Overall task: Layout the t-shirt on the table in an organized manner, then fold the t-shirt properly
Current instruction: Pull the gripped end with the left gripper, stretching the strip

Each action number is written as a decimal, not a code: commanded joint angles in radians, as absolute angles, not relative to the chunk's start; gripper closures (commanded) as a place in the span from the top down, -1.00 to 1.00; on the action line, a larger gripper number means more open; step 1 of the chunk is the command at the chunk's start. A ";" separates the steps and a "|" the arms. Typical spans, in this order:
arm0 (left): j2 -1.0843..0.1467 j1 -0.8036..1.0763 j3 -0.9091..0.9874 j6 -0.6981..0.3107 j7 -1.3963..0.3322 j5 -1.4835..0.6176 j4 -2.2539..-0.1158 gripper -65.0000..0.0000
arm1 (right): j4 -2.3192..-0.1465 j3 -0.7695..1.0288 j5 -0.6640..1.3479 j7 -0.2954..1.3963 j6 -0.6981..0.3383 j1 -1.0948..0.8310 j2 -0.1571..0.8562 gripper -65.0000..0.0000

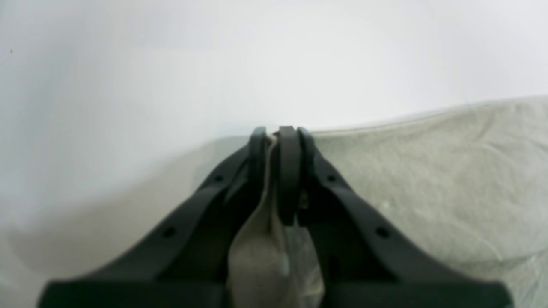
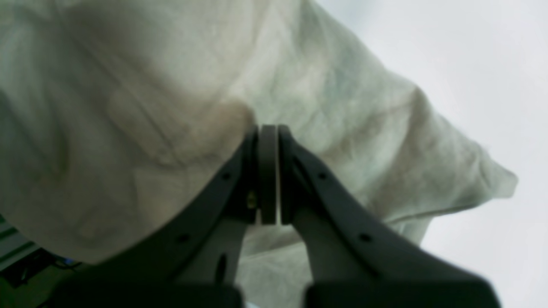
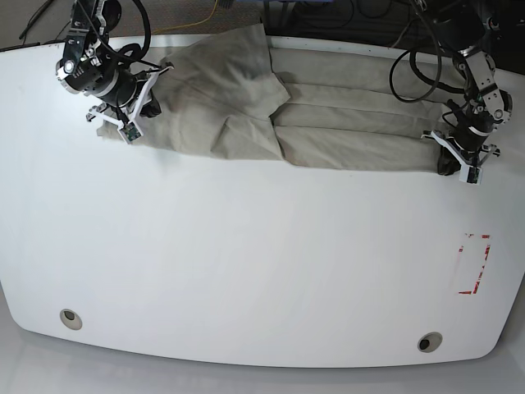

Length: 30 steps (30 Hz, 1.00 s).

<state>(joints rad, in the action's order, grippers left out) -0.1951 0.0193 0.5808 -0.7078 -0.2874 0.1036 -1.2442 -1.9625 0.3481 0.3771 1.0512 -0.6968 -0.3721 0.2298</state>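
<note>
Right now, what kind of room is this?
Probably a robot lab or workshop: a white table with red tape marks, cables trailing behind it, and two robot arms, one of them gripping a t-shirt.

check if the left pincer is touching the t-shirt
Touching. In the left wrist view the left pincer is shut on a fold of the t-shirt, with fabric pinched between its jaws and hanging down behind them.
</note>
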 commanded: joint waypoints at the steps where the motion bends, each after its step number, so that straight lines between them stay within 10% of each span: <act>1: -0.211 0.015 0.587 -0.698 -0.306 0.125 -1.277 -0.93 | -1.977 0.355 0.387 1.036 -0.698 -0.369 0.240 -1.00; 30: -0.205 0.120 0.590 -0.698 -0.308 0.119 -1.624 -0.93 | -1.963 0.355 0.387 1.036 -0.698 -0.369 0.240 -1.00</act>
